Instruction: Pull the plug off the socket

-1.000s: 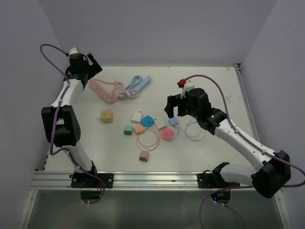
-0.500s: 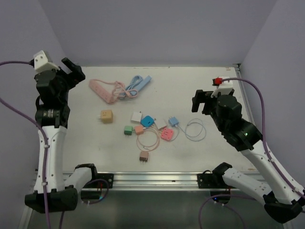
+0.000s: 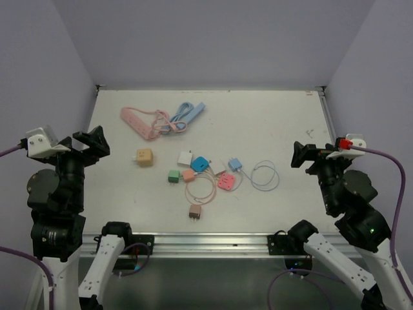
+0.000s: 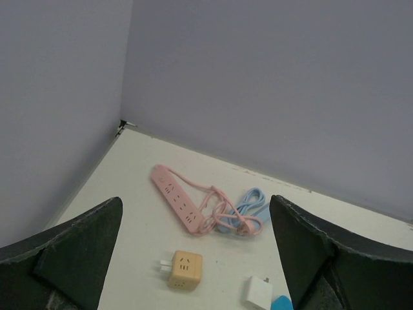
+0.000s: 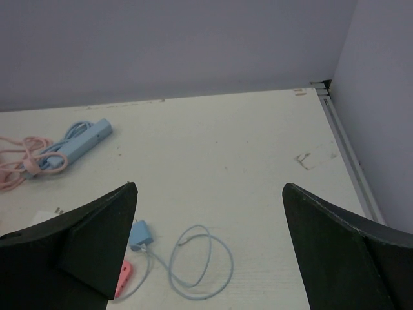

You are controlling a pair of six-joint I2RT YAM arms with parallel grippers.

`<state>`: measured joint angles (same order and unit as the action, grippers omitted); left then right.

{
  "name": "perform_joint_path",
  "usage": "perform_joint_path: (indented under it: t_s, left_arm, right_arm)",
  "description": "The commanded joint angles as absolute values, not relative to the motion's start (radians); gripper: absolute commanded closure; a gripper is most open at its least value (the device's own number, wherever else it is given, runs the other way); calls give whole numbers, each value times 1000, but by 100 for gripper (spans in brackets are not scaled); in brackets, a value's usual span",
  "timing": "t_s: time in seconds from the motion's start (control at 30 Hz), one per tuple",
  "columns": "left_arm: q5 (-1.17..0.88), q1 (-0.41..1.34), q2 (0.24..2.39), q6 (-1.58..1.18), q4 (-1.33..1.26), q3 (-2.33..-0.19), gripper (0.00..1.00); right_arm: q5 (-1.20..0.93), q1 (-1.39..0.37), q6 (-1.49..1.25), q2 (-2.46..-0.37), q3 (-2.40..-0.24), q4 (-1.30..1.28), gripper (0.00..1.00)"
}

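Observation:
A pink power strip lies at the far left of the table, and its pink cord tangles with the cable of a blue power strip. Both show in the left wrist view, the pink strip and a pink plug lying on the blue cable coil. I cannot tell whether that plug sits in a socket. The blue strip also shows in the right wrist view. My left gripper is open and empty, high over the near left. My right gripper is open and empty, high at the near right.
A yellow cube adapter and several small chargers lie mid-table: white, blue, green, pink, brown. A light blue charger trails a looped cable. Walls enclose the table.
Both arms have pulled back from over the table and risen. The left left the far-left corner, the right left the chargers. Nothing on the table has moved.

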<state>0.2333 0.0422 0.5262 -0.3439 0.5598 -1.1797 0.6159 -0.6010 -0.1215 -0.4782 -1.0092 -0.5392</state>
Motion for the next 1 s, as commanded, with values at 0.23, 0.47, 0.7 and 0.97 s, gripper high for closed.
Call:
perform_joint_path:
  t_s: [0.23,0.47,0.7,0.97]
  left_arm:
    - [586,92,303,-351,562,-975,0]
    - [643,98,196,-394,425,-767,0]
    - [634,103,175,-414,359,-640,0]
    - [630,106,199,-394,336,-624,0]
  right_arm:
    - [638,-601,-106,-302,-769,-385,1]
    - [632,-601,-106,-313,-759,-391,1]
    - [615,-601,-97,-342,-753,-379,1]
    - [611,-600,-84,-385,-752,-370,1]
